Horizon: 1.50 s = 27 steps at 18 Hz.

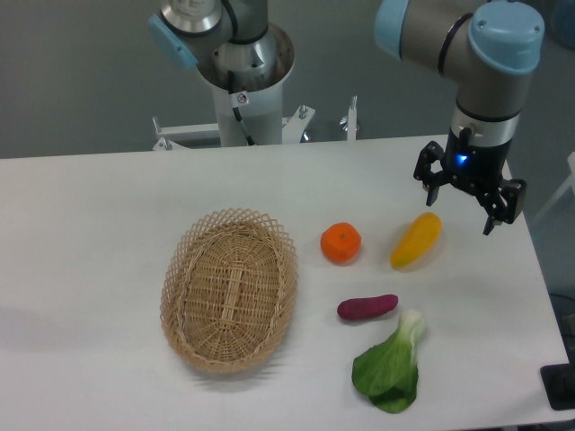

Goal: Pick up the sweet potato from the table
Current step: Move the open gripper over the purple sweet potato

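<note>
The sweet potato (pixel 367 307) is a small purple-magenta tuber lying flat on the white table (pixel 90 233), right of centre and toward the front. My gripper (pixel 463 208) hangs open at the far right, well above and to the right of the tuber, with its dark fingers spread and nothing between them. It is just right of the upper end of a yellow-orange oblong fruit (pixel 416 240).
A round orange fruit (pixel 341 243) sits left of the yellow one. A leafy green vegetable (pixel 391 366) lies just below the sweet potato. An oval wicker basket (pixel 230 289) stands left of centre. The arm's base column (pixel 243 81) rises at the back edge.
</note>
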### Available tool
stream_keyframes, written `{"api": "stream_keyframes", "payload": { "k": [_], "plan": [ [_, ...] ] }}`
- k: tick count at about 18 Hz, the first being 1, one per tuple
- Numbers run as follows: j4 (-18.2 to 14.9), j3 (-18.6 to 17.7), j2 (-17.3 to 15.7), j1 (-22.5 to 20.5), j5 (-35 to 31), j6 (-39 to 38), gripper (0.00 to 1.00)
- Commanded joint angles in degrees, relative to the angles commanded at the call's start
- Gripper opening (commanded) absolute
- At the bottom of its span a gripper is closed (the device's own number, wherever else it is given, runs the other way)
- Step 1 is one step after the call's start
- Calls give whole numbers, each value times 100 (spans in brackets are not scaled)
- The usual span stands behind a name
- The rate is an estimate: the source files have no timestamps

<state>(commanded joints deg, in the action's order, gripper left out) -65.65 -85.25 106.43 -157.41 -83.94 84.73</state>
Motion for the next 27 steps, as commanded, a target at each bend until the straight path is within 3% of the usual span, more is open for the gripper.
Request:
{"api": "stream_keyframes", "payload": {
  "k": [4, 9, 16, 19, 22, 27],
  "plan": [
    [9, 0, 44, 70, 0, 9, 100],
    [35, -254, 53, 97, 0, 9, 100],
    [79, -272, 281, 422, -9, -228, 100],
    [481, -386, 369, 571, -9, -535, 100],
    [1281, -728, 465, 764, -140, -676, 100],
    [1537, -879, 799, 1054, -562, -712, 100]
  ]
}}
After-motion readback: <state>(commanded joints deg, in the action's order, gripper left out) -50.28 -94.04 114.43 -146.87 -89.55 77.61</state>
